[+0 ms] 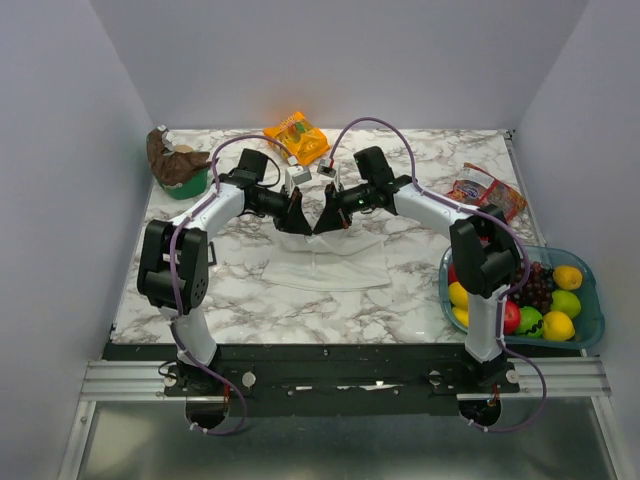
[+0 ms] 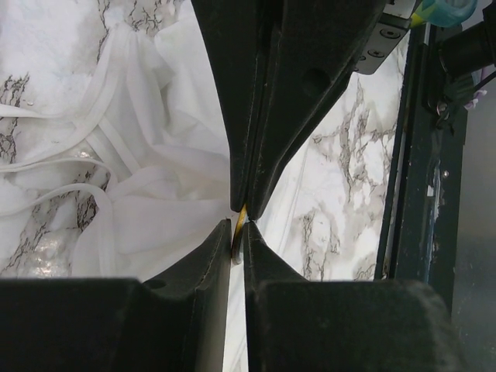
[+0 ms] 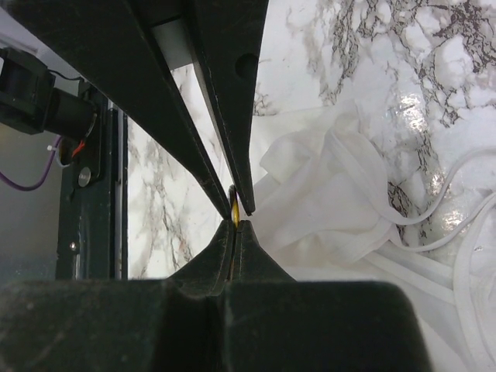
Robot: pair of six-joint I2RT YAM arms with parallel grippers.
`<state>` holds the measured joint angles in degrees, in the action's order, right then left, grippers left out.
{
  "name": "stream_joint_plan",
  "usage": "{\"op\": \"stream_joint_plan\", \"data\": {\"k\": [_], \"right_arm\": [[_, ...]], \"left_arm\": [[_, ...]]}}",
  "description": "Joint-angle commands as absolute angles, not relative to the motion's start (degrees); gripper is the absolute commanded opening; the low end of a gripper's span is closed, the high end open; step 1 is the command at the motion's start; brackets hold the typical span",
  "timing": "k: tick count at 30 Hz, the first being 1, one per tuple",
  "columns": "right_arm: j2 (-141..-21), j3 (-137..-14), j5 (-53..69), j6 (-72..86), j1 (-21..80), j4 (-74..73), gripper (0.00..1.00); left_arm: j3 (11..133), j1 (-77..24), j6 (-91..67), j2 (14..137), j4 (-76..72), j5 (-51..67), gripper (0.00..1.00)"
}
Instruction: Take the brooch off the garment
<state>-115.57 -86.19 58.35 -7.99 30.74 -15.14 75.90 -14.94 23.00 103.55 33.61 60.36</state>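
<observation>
The white garment (image 1: 330, 268) lies crumpled on the marble table, straps loose (image 2: 155, 178) (image 3: 333, 201). Both grippers meet tip to tip just above its far edge. The brooch shows edge-on as a thin golden sliver (image 2: 241, 221) (image 3: 235, 209). My left gripper (image 1: 303, 222) (image 2: 239, 234) has its tips closing on the disc's lower rim. My right gripper (image 1: 322, 224) (image 3: 234, 226) is shut tight on the opposite rim. From overhead the fingers hide the brooch. Whether cloth still hangs from it is unclear.
An orange snack bag (image 1: 296, 137) lies at the back centre. A brown thing in a green pot (image 1: 178, 165) stands back left. A red packet (image 1: 487, 192) and a blue fruit tray (image 1: 590, 325) are on the right.
</observation>
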Motion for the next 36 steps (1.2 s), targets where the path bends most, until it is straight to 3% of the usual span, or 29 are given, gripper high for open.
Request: {"op": "stream_joint_plan", "data": {"k": [1, 3, 8, 9, 10, 11, 13, 16, 30, 36], "right_arm": [[-114.5, -88.2, 60.0, -9.4, 30.9, -16.6, 0.01], [-114.6, -88.2, 59.9, -9.5, 30.9, -16.5, 0.01], [-114.6, -88.4, 59.1, -9.5, 30.9, -16.6, 0.01], [-114.6, -88.3, 58.0, -9.4, 30.9, -16.6, 0.06], [-114.4, -88.4, 57.5, -9.4, 30.9, -16.5, 0.23], [-114.3, -88.3, 56.8, -9.2, 30.9, -16.6, 0.3], [-113.8, -88.1, 55.6, -9.8, 30.9, -17.0, 0.41], [-113.6, -87.8, 56.0, -10.5, 30.9, -18.3, 0.47], [-114.1, -88.0, 52.3, -13.4, 30.9, -19.5, 0.45], [-114.3, -88.4, 53.1, -12.4, 30.9, -19.4, 0.31]], "left_arm": [[78.0, -14.6, 22.8, 104.9, 34.3, 63.6, 0.16], [78.0, -14.6, 22.5, 105.3, 34.4, 64.0, 0.15], [77.8, -14.6, 21.1, 105.8, 34.5, 65.3, 0.0], [77.4, -14.6, 20.3, 105.6, 33.9, 65.2, 0.0], [77.1, -14.6, 19.3, 105.3, 33.4, 65.2, 0.0], [76.1, -14.6, 18.7, 105.0, 32.4, 64.4, 0.0], [75.2, -14.6, 17.9, 103.9, 31.2, 63.6, 0.0], [74.4, -14.3, 17.5, 103.3, 30.8, 62.9, 0.0], [73.6, -14.0, 9.3, 103.1, 23.8, 64.2, 0.0], [73.7, -13.9, 9.1, 103.3, 23.9, 64.4, 0.0]]}}
